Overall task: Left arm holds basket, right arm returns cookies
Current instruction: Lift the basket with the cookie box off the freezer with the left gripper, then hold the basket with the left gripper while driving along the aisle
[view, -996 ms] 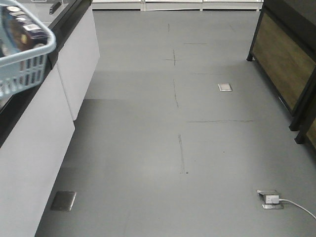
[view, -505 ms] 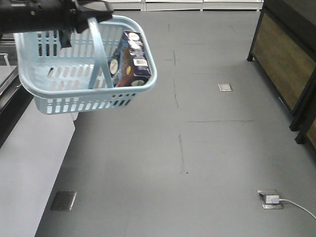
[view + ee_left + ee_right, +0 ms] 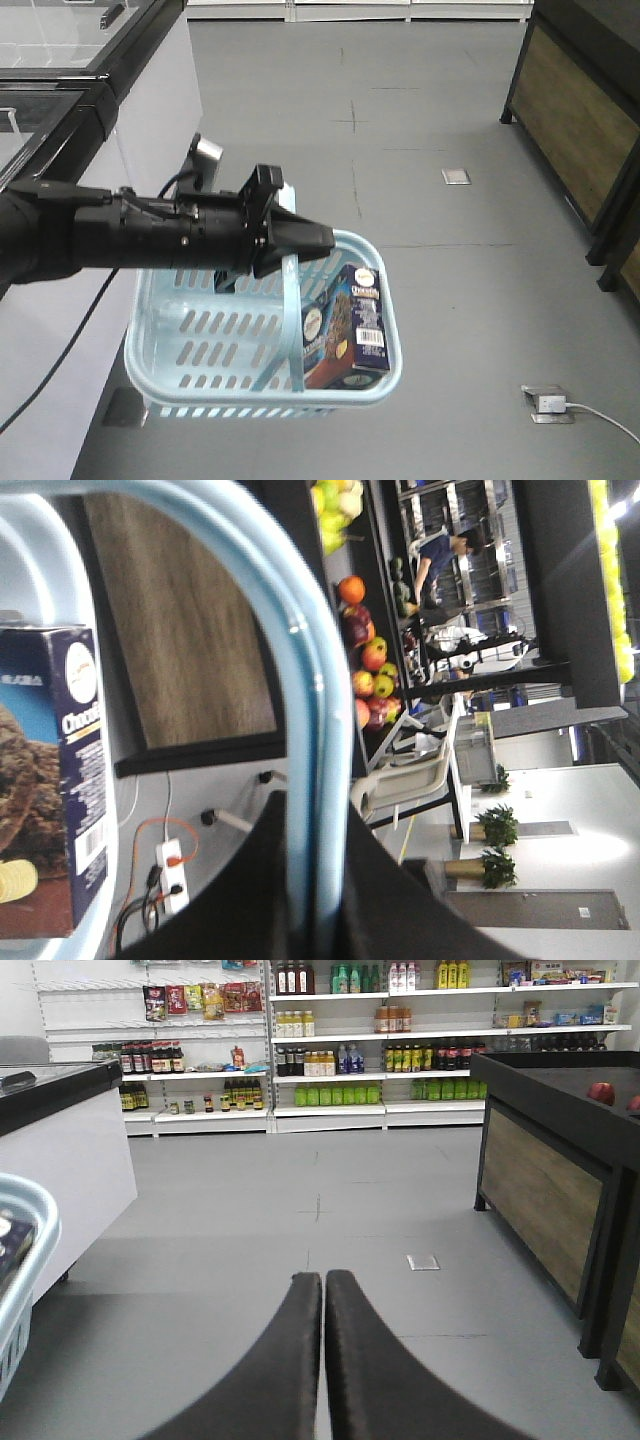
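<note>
In the basket [image 3: 215, 330] hanging over the floor, the cookies [image 3: 350, 325] lean at its right end, long axis tilted up the end wall (the side nearer the right arm). The left gripper [image 3: 305, 240] clamps the handle [image 3: 283, 310]. The right gripper [image 3: 323, 1280], pinched closed and empty, points ahead; the cookies lie off to its left.

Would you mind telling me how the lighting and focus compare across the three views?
Front-facing view: even light, the basket and cookies sharp. Left wrist view: turned sideways, the basket's handle close and blurred, glare washing out the lower right. Right wrist view: shelves crisp, the shut right gripper dark and soft.
</note>
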Motion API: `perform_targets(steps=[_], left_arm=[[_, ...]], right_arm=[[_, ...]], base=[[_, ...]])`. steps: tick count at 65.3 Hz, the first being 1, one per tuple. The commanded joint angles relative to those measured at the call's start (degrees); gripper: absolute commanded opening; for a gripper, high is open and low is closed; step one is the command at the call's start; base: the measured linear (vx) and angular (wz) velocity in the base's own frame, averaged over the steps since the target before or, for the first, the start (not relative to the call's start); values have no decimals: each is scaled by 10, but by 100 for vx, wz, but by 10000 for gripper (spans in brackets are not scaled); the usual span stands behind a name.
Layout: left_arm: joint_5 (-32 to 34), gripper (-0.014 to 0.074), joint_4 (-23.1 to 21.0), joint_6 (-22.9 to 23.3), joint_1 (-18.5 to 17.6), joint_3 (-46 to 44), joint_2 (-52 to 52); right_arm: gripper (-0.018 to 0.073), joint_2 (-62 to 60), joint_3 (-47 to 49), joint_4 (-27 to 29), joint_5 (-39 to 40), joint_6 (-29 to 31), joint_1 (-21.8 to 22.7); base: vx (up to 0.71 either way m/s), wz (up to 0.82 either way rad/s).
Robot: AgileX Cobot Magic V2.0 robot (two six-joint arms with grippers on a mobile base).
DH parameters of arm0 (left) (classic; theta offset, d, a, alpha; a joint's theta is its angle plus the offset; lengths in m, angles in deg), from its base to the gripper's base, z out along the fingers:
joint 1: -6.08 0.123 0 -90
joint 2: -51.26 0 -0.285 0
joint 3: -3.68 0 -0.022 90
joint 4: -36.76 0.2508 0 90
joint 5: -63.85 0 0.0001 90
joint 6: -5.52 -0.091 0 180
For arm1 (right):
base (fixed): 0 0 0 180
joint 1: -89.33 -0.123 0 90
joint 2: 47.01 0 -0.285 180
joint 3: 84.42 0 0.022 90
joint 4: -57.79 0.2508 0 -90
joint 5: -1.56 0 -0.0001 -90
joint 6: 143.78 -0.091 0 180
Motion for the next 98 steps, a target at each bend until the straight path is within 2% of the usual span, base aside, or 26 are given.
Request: perform_targets(steps=[1,8,13,37,56,65,98], left_arm=[[-38,-8,-63,-54,-9,38,-39],[-46,-8,-63,-95,-25,92,-39],[-34,-8,-63,-107,-41,129,-39],[-21,-8,-63,-117,-101,152,-39],[42,-8,-58,-109,-105,152,-39],[42,-8,-42,-110,-105,152,-39],[42,-7,-42,-110,-105,152,-39]], right_arm=[[-8,-4,0,-3,44,0,4],[-8,-4,0,-3,44,0,4],[-8,-4,0,-3,44,0,4],[-8,-4,0,-3,44,0,4],[-8,-4,0,-3,44,0,4],[-8,-4,0,-3,44,0,4],[-8,-4,0,-3,44,0,4]], base=[[0,0],[0,0],[0,0],[0,0],[0,0],[0,0],[0,0]])
